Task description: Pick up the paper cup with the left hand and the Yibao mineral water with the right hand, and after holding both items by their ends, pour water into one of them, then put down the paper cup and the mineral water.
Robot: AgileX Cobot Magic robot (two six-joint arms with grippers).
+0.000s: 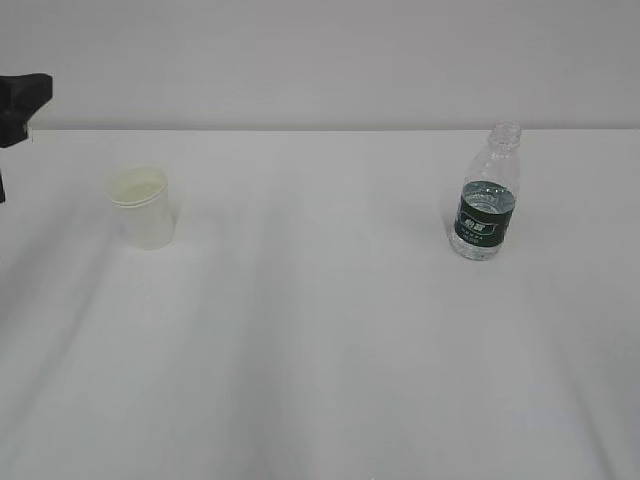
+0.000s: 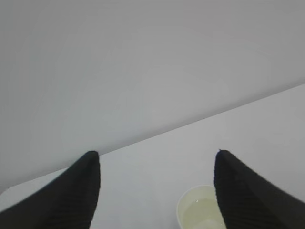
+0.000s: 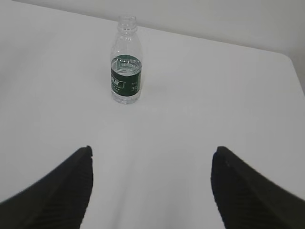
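The white paper cup [image 1: 145, 206] stands upright on the left of the table; in the left wrist view [image 2: 200, 210] it shows at the bottom edge with water inside. The Yibao mineral water [image 1: 487, 194], a clear bottle with a green label and no cap, stands upright on the right, also seen in the right wrist view [image 3: 126, 62]. My left gripper [image 2: 157, 155] is open and empty, raised, with the cup below its right finger. Part of the left hand [image 1: 22, 105] shows at the left edge. My right gripper [image 3: 152, 150] is open and empty, well short of the bottle.
The white table [image 1: 320, 350] meets a pale wall behind. The table's far right corner [image 3: 286, 57] shows in the right wrist view.
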